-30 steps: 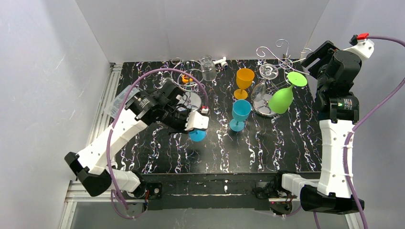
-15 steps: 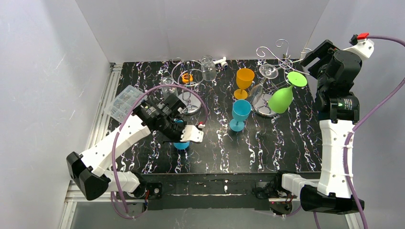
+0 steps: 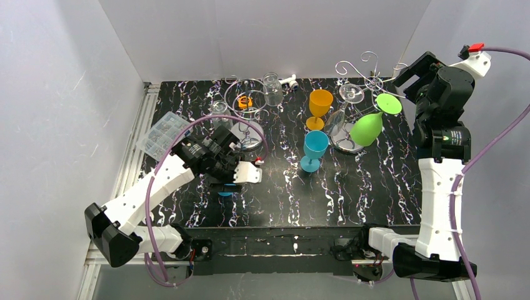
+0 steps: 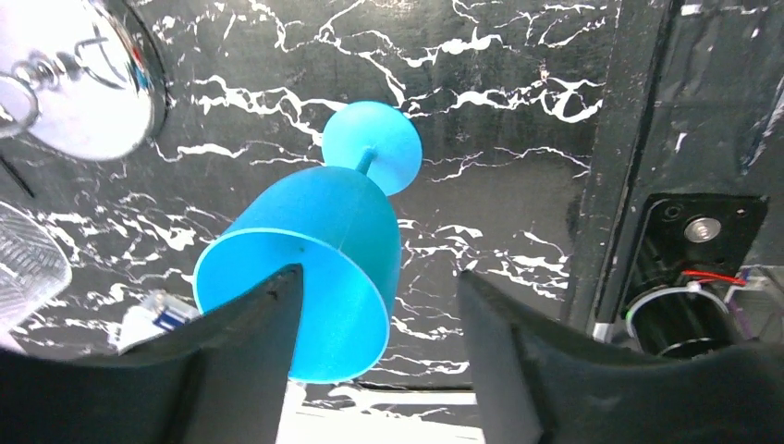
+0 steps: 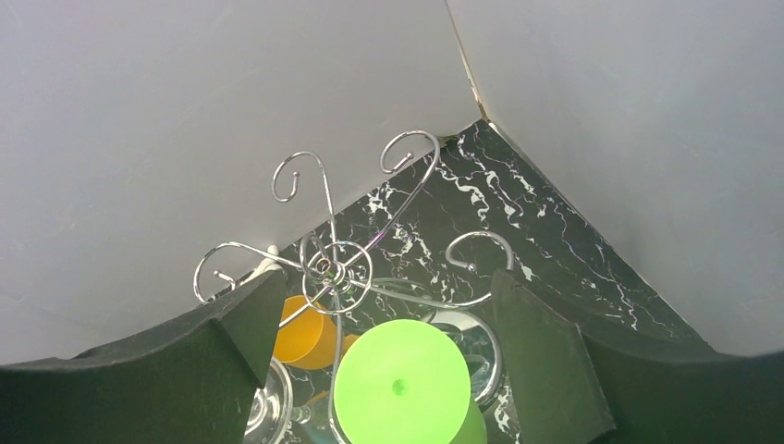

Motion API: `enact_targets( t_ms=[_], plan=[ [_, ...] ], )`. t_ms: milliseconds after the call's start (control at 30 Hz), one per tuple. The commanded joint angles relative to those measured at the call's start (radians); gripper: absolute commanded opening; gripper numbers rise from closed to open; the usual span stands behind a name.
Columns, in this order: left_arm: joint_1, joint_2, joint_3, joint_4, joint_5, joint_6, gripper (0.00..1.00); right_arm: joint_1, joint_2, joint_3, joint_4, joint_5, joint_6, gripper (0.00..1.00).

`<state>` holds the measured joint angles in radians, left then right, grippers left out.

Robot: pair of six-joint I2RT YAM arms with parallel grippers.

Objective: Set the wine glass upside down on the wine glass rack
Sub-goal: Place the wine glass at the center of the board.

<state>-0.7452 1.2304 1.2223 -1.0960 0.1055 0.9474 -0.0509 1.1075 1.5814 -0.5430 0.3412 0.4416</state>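
Overhead, the left arm [image 3: 162,181] covers all but a sliver of the blue glass [image 3: 225,193]. The right wrist view's bottom edge cuts off the green glass [image 5: 399,387]; the orange glass [image 5: 305,338] sits half hidden behind a jaw.

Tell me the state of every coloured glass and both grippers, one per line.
left gripper: open
right gripper: open, holding nothing
green wine glass: upside down, hanging on the wine glass rack
near blue glass: between the left gripper's open jaws, rim toward the wrist camera
far blue glass: upright
orange glass: upright
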Motion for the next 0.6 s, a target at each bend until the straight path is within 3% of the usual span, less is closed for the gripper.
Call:
enact_targets(
  t_ms=[0, 33, 100, 367, 567],
  plan=[
    [0.004, -0.028, 0.040, -0.010, 0.042, -0.039, 0.80, 0.000, -0.024, 0.014, 0.040, 0.014, -0.002, 0.91],
    [0.005, -0.035, 0.055, -0.015, 0.058, -0.047, 0.91, 0.000, -0.023, 0.016, 0.039, 0.014, -0.003, 0.91],
    [0.004, -0.041, 0.105, -0.044, 0.094, -0.057, 0.98, 0.001, -0.022, 0.020, 0.038, 0.013, -0.002, 0.92],
    [0.004, -0.012, 0.378, -0.168, 0.271, -0.097, 0.98, 0.001, -0.020, 0.031, 0.035, 0.026, -0.002, 0.94],
    [0.005, 0.013, 0.428, 0.015, 0.483, -0.149, 0.98, 0.000, -0.020, 0.025, 0.034, 0.039, -0.003, 0.95]
  ],
)
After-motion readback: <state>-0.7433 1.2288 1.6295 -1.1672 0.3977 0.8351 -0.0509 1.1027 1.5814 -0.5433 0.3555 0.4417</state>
